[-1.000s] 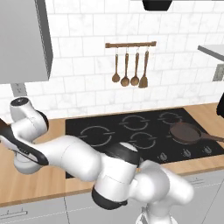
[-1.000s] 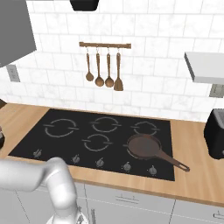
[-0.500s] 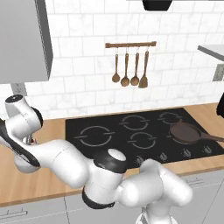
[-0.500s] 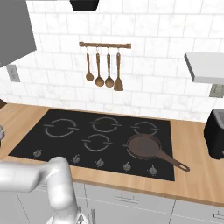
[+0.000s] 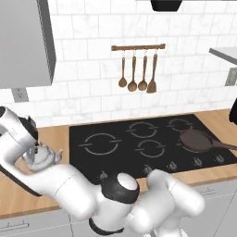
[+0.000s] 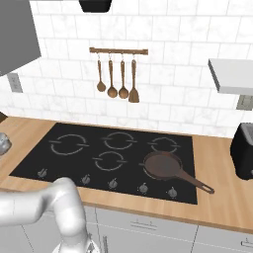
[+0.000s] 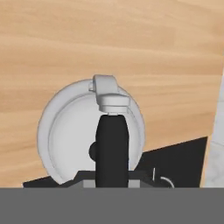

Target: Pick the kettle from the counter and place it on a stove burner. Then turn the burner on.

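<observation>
the light was even and fairly bright in all three views, a flat rendered glow with no visible lamp and no glare on the black glass cooktop (image 6: pixel 111 158) or the white tile wall (image 5: pixel 92 51). shadows were faint, with none to be seen beside the kettle (image 7: pixel 89 135) in the hand view, on the counter (image 7: pixel 109 43). edges looked soft and slightly blocky throughout, with wood grain smeared and no bending at the borders.
</observation>
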{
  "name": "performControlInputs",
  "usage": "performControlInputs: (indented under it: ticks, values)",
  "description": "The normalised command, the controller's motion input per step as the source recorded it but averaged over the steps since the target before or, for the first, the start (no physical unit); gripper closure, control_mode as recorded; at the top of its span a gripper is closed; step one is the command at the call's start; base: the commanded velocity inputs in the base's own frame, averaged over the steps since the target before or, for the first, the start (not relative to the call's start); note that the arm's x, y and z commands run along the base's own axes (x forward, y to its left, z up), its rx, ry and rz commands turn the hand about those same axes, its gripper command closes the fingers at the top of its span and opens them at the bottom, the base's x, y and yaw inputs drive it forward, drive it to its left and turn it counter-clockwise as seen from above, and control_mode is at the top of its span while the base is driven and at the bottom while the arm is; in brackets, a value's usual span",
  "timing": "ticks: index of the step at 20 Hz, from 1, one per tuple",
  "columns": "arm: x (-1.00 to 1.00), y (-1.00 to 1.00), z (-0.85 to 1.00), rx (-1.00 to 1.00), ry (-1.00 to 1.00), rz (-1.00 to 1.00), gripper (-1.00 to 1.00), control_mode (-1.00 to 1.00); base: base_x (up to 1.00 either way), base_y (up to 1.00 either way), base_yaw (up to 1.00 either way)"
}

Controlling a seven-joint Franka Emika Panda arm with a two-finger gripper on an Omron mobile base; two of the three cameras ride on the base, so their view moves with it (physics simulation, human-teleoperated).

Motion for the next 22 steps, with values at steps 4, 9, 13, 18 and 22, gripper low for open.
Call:
performControlInputs:
  ticks: [4, 9, 13, 18, 22]
  values:
    - [-0.17, -1.00, 0.23, -0.08, -0.74, 0.00, 1.00, -1.00, 0.00, 0.00, 0.00]
    - [0.21, -1.00, 0.22, -0.01, -0.38, -0.03, 1.00, -1.00, 0.00, 0.00, 0.00]
    - [0.58, -1.00, 0.27, 0.00, -0.07, -0.05, 1.00, -1.00, 0.00, 0.00, 0.00]
    - [0.86, -1.00, 0.12, 0.01, 0.14, -0.09, 1.00, -1.00, 0.00, 0.00, 0.00]
    - [1.00, -0.90, 0.08, 0.09, 0.52, -0.11, 1.00, -1.00, 0.00, 0.00, 0.00]
